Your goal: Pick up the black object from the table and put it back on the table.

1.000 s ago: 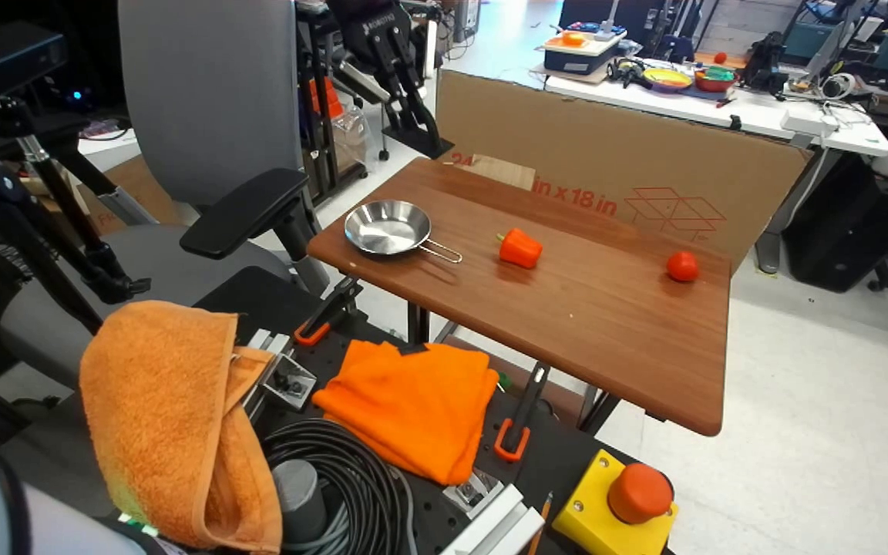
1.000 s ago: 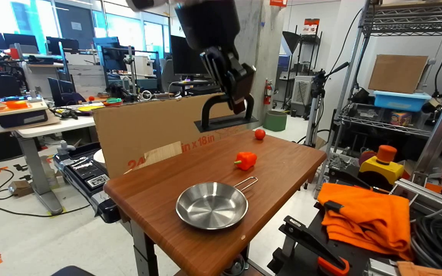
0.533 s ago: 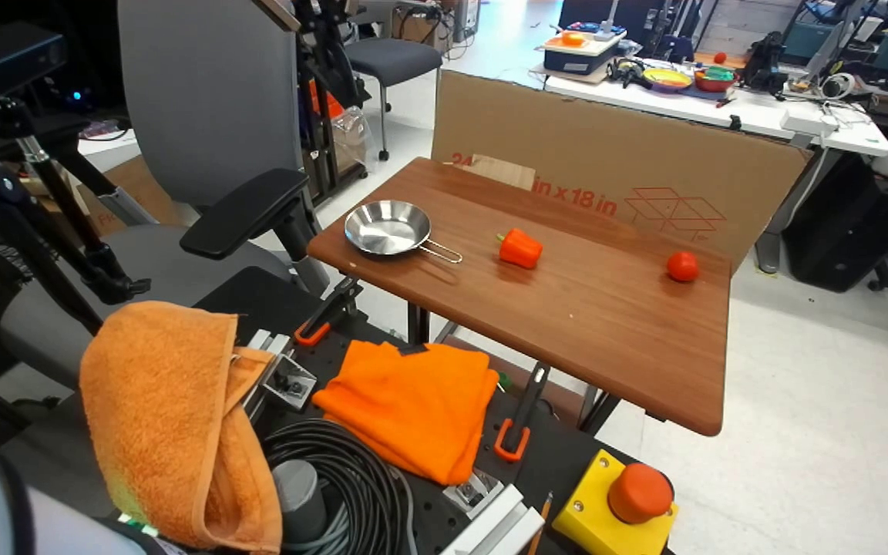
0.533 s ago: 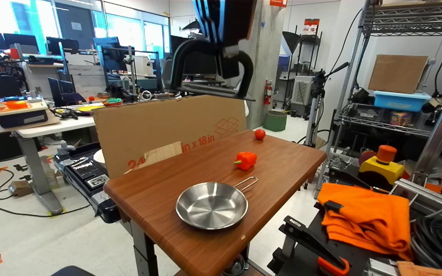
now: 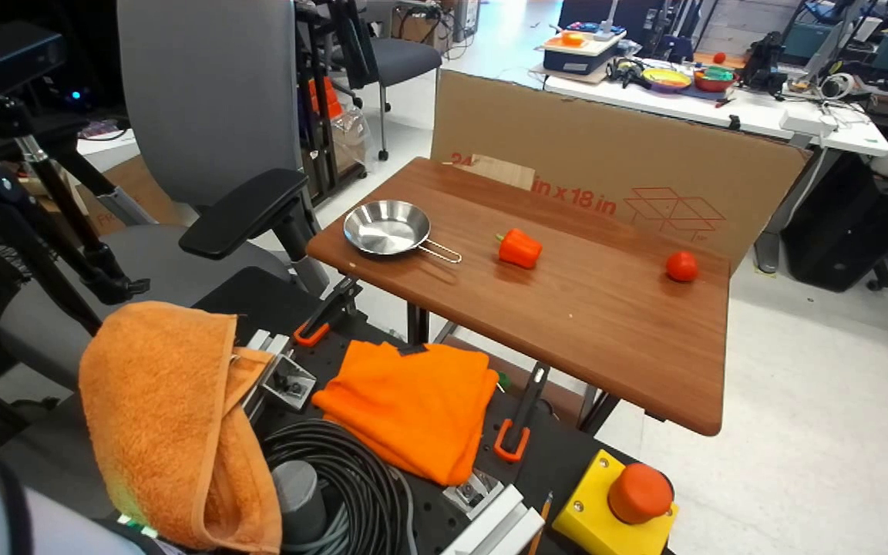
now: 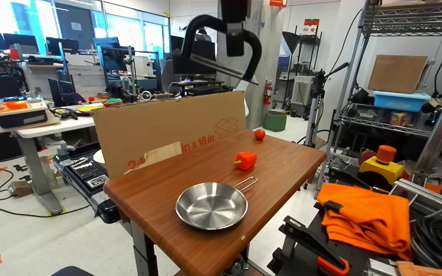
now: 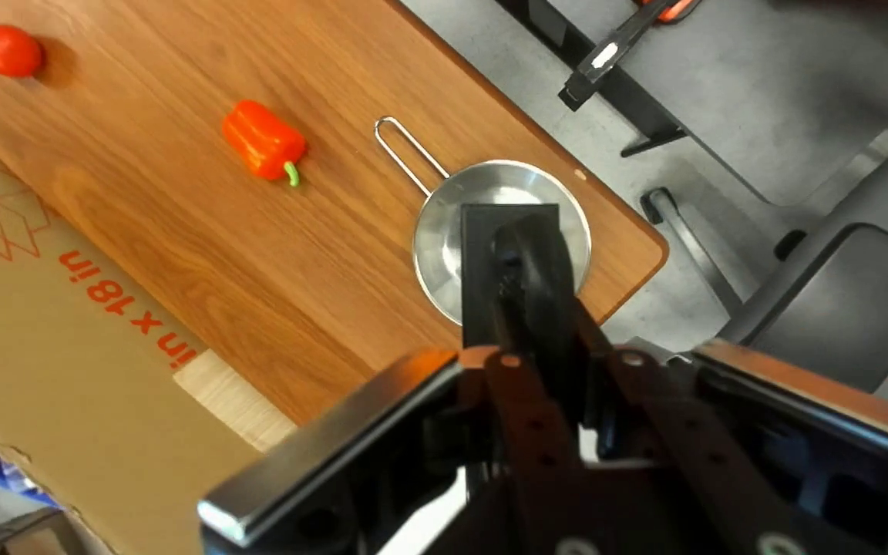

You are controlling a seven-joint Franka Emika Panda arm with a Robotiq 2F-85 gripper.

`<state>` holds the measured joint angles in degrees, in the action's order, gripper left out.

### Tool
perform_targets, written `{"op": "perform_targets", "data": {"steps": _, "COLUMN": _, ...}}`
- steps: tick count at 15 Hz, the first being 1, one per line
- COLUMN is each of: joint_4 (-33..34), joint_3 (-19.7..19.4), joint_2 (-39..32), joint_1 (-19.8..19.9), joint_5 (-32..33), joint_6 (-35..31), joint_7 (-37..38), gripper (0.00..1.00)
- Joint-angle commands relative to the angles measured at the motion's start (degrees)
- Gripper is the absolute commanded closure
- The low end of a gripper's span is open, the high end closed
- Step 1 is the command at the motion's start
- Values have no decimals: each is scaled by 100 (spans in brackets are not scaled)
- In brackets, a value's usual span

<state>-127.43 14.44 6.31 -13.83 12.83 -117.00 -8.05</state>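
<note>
Clamping the black object [image 7: 482, 254] by its arched handle [image 6: 205, 20], your tool [image 6: 235, 43] presumably left its flat base [image 7: 481, 308] free for the surface [image 6: 205, 165].

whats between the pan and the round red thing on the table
An orange-red bell pepper lies between the pan and the round red thing, as both exterior views and the wrist view show.

Table [image 5: 606, 331] free beside pepper [image 5: 521, 250]; pan [image 5: 388, 229], cardboard [image 5: 598, 142] obstruct.
</note>
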Motion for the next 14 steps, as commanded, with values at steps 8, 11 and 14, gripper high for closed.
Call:
{"op": "perform_targets", "data": {"steps": 8, "joint_4": -239, "joint_3": -456, "joint_2": 121, "joint_1": 396, "joint_5": -929, "joint_6": -149, "joint_7": 943, "gripper": 96}}
{"op": "perform_targets", "data": {"steps": 11, "joint_4": -267, "joint_3": -621, "joint_2": 60, "joint_1": 406, "joint_5": -1686, "joint_6": -171, "joint_7": 319, "gripper": 96}}
{"op": "perform_targets", "data": {"steps": 14, "joint_4": -268, "joint_3": -712, "joint_2": 30, "joint_1": 419, "joint_5": -2206, "joint_6": -106, "joint_7": -133, "gripper": 96}}
